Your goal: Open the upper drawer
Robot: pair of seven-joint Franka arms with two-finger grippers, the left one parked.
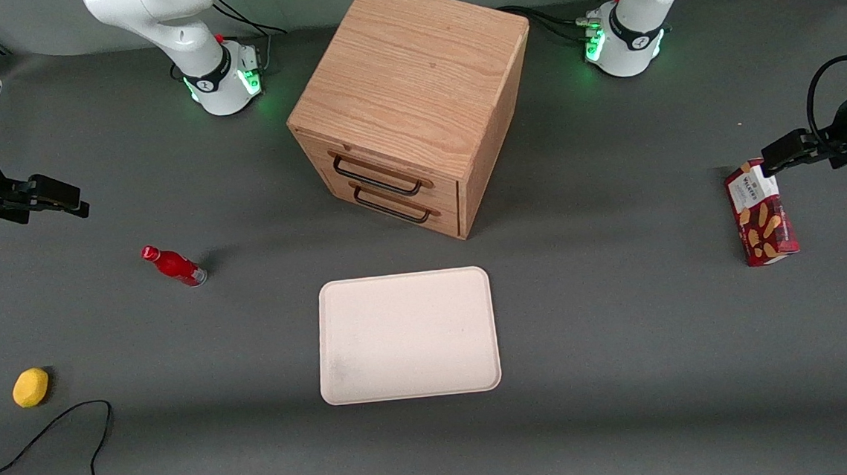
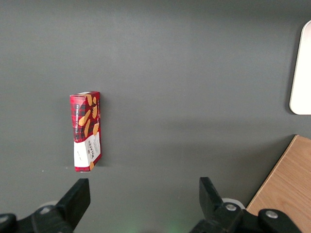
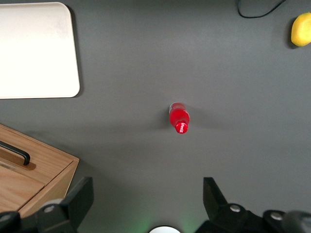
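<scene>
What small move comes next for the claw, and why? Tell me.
Probably swing the claw toward the upper drawer, lining up with its black bar handle. The drawer is shut, and the claw hangs open toward the working arm's end of the table, well away from the cabinet, holding nothing.

The gripper (image 3: 146,194), at the working arm's end of the worktop and well apart from the cabinet (image 1: 413,82), shows only two spread black fingers (image 3: 80,196) in the right wrist view; its body is cut by the picture's edge. The upper drawer (image 1: 378,168) shows its front alone; its interior is hidden. In the right wrist view its handle is out of sight. The cable (image 1: 50,435) at the worktop's near edge runs out of the front view. The tray (image 3: 36,48) and lemon (image 3: 301,29) are cropped in the right wrist view. Print on the biscuit box (image 1: 761,212) is too small to read.
</scene>
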